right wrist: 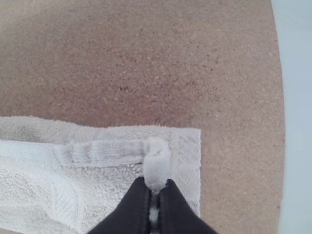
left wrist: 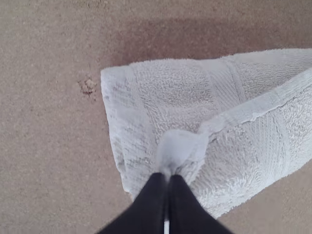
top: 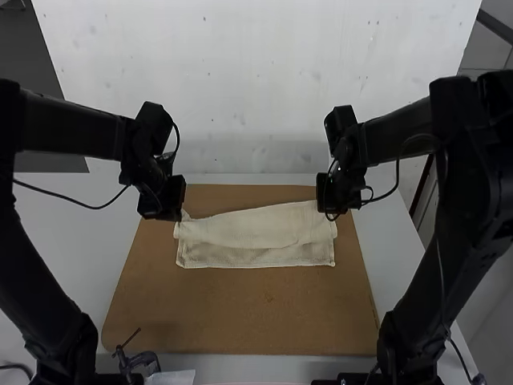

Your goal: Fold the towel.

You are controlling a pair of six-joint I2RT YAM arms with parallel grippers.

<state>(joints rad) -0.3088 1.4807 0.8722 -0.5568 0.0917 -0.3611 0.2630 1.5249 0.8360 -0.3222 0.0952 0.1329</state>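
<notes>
On the brown board (top: 240, 313), the towel (top: 256, 230) lies beneath the left hand (top: 175, 216) and right hand (top: 332, 215), both pinched closed on its upper layer.

The board (top: 240, 313) lies on the table (top: 60, 233), the towel (top: 256, 234) on the board's far half. Left of the board stands the left arm (top: 68, 341); right, the right arm (top: 417, 313). Before its near edge lies paper (top: 176, 378).
</notes>
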